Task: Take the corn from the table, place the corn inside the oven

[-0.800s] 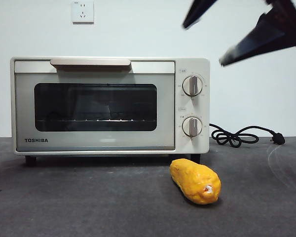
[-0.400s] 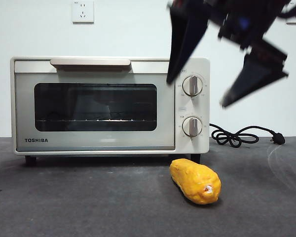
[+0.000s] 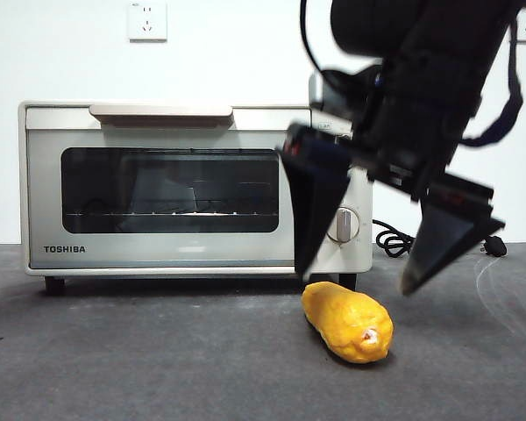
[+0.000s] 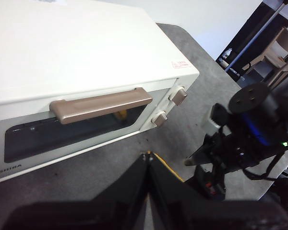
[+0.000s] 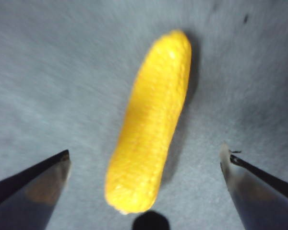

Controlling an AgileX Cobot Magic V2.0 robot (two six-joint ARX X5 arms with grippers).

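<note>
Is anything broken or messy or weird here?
Nothing looks broken or spilled. The corn lies whole on the table, right in front of the oven, whose door is shut. The right gripper hangs over the corn with its fingers spread wide. The left gripper waits, shut.

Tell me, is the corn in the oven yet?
Not yet. The corn lies on the table, and the oven door is shut. The right gripper hangs open just above the corn. Grabbing it, opening the door and putting it inside are left.
</note>
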